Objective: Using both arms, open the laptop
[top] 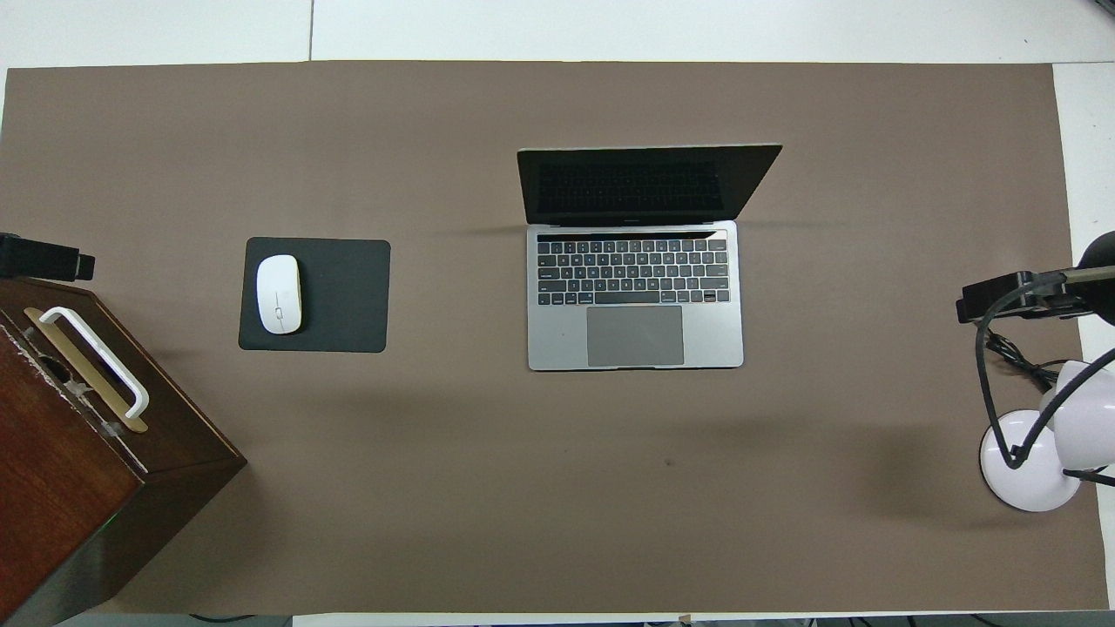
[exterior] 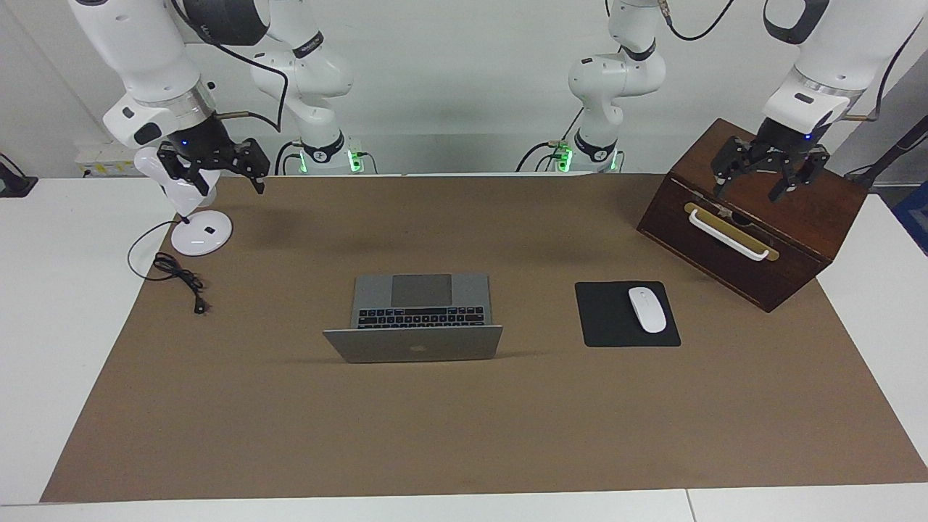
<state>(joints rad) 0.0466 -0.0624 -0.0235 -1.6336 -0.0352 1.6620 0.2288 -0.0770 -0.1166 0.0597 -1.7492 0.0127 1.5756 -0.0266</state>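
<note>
The silver-grey laptop (exterior: pixel 420 319) stands open in the middle of the brown mat, its dark screen raised and the keyboard and trackpad showing in the overhead view (top: pixel 636 296). Its lid back with the apple logo faces away from the robots. My right gripper (exterior: pixel 221 181) hangs open and empty in the air over the white lamp at the right arm's end of the table. My left gripper (exterior: pixel 748 190) hangs open and empty over the wooden box at the left arm's end. Both are well apart from the laptop. Only the tips of the left gripper show in the overhead view, but most of the right gripper (top: pixel 1015 296) does.
A black mouse pad (exterior: pixel 612 319) with a white mouse (exterior: pixel 647 309) lies beside the laptop toward the left arm's end. A dark wooden box (exterior: pixel 754 217) with a white handle stands past it. A white desk lamp (exterior: pixel 201 233) and its black cable (exterior: pixel 181 279) sit at the right arm's end.
</note>
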